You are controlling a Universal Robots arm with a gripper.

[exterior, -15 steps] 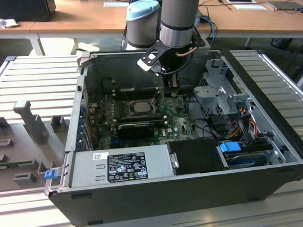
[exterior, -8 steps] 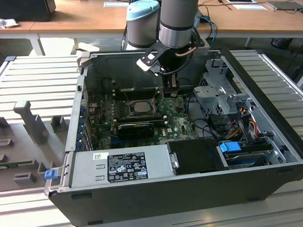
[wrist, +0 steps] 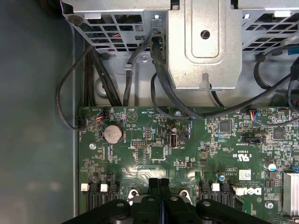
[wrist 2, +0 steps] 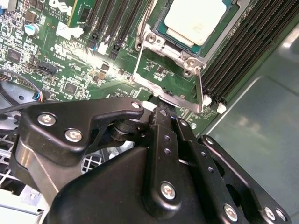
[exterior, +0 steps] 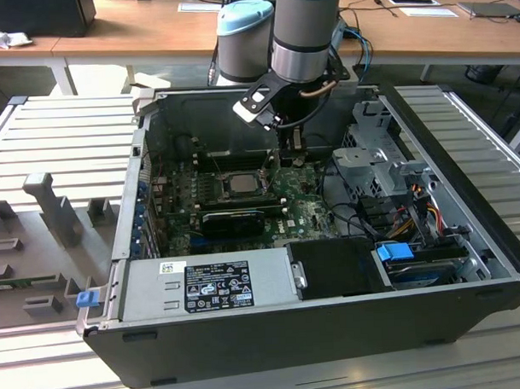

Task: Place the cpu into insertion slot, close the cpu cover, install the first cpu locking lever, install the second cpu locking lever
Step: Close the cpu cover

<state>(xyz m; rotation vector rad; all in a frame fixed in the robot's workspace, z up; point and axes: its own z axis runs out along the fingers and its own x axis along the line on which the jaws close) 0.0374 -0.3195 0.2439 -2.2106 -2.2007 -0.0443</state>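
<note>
the tool's point(wrist 2: 170, 116) fingertips are largely hidden behind its own black linkage in the second wrist view. in the first wrist view the tool point(wrist: 159, 184) is cut off at the frame edge, its two fingers point(wrist: 152, 189) pressed side to side with no gap. the tips meet the free edge of the cpu cover point(wrist 2: 140, 74); whether they pinch that edge or only touch it cannot be made out.

the cpu point(wrist 2: 198, 18) lies flat and face up in the insertion slot point(wrist 2: 175, 39), partly cropped there. in the exterior view the cpu point(exterior: 240, 183) sits mid-board under the arm point(exterior: 301, 31). it is square, with no long axis, its edges parallel to the black memory slots point(wrist 2: 243, 51). its face is pale, matte silver.

the cover is a thin, shiny metal frame swung off the chip, hinge side next to the slot, free edge toward the tool. green motherboard point(wrist: 154, 149) shows through its cut-out. how steeply it stands is unclear.

a perforated metal drive cage point(wrist: 203, 46) and black cables point(wrist: 159, 70) lie beyond the board. the dark case point(exterior: 248, 348) rests on a ribbed grey worktop point(exterior: 61, 125).
</note>
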